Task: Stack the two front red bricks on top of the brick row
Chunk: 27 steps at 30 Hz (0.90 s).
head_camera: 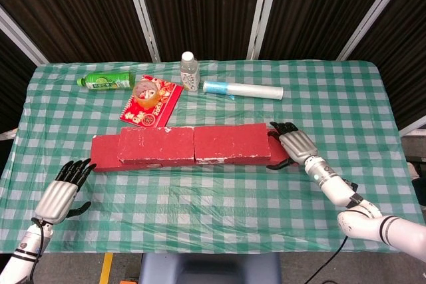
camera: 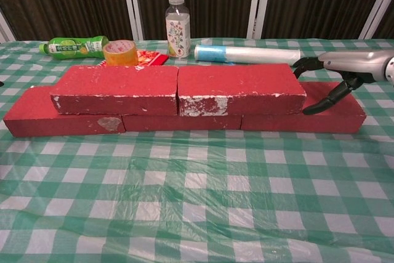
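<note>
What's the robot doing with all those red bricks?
It's building a little wall. Two red bricks already lie end to end on top of the bottom row. The right hand is pressed against the right end of the top bricks. The left hand rests open near the table's front edge, holding nothing.

We see both views evenly and brightly lit from overhead, with colours clean and no harsh contrast. Soft, short shadows sit under the stacked red bricks [camera: 178,93] and the right hand [camera: 335,75]. The clear plastic over the checked tablecloth [camera: 197,201] throws pale glare patches in the chest view foreground. The dark slatted backdrop [head_camera: 200,4] stays dim. Focus holds sharp throughout; edges barely bend.
</note>
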Each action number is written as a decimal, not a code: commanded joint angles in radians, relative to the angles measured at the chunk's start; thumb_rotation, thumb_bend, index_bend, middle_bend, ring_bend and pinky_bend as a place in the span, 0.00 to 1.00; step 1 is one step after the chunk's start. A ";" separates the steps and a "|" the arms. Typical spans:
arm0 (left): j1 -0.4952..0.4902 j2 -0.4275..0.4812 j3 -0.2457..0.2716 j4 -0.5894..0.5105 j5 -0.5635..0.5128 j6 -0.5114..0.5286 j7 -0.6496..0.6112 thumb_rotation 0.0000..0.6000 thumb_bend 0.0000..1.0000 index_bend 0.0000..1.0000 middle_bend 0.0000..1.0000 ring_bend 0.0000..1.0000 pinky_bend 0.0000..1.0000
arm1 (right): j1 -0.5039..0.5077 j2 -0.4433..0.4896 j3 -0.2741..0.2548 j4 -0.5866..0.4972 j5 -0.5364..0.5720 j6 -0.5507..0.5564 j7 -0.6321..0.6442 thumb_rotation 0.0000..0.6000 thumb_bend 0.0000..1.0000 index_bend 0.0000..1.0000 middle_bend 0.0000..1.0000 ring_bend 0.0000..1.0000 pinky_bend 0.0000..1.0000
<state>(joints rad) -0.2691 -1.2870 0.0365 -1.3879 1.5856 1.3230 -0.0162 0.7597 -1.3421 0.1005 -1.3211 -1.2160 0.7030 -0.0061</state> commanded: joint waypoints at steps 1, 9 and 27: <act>0.000 0.000 0.000 0.000 0.000 0.001 0.000 1.00 0.25 0.00 0.00 0.00 0.06 | -0.002 0.000 0.002 -0.004 0.004 0.005 -0.006 0.67 0.00 0.28 0.00 0.00 0.00; 0.004 0.002 0.000 -0.001 0.002 0.007 0.002 1.00 0.25 0.00 0.00 0.00 0.06 | -0.030 0.032 -0.003 -0.027 -0.003 0.037 0.000 0.67 0.00 0.26 0.00 0.00 0.00; 0.072 -0.023 -0.046 0.029 0.040 0.223 0.082 1.00 0.27 0.00 0.00 0.00 0.05 | -0.563 0.113 -0.226 -0.233 -0.406 0.892 -0.166 0.74 0.00 0.00 0.00 0.00 0.00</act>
<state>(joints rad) -0.2128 -1.3063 -0.0006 -1.3620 1.6166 1.5183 0.0485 0.3577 -1.2224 -0.0406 -1.5368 -1.5166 1.4188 -0.0946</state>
